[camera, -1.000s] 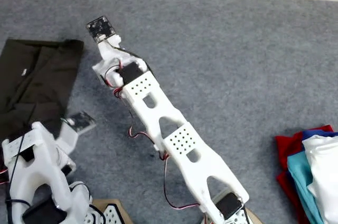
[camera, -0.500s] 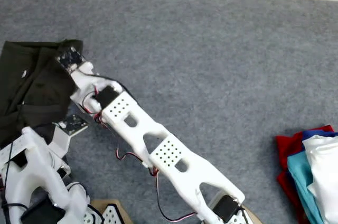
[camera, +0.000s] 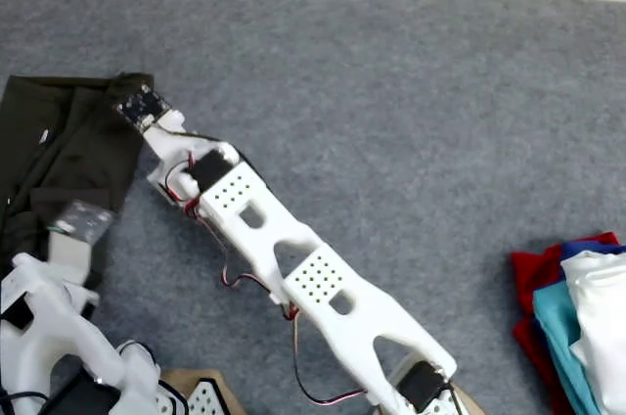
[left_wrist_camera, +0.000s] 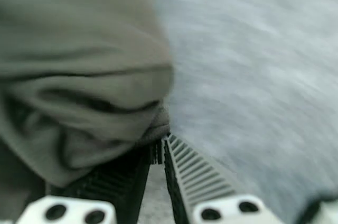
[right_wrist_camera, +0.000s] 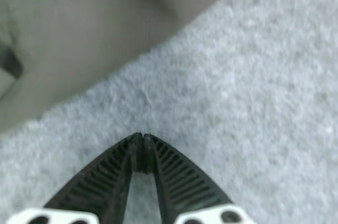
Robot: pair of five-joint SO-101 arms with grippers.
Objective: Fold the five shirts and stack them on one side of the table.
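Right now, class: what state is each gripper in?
Left gripper: shut, at the edge of the shirt.
Right gripper: shut, holding nothing.

Dark brown shirt [camera: 59,156], flecked grey table [camera: 421,102], red shirt [camera: 525,283], teal shirt [camera: 558,327], white shirt [camera: 602,307], white arm [camera: 323,283]

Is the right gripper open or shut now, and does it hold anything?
Shut, holding nothing: the right gripper has its tips together over the grey table cover, beside the dark shirt.
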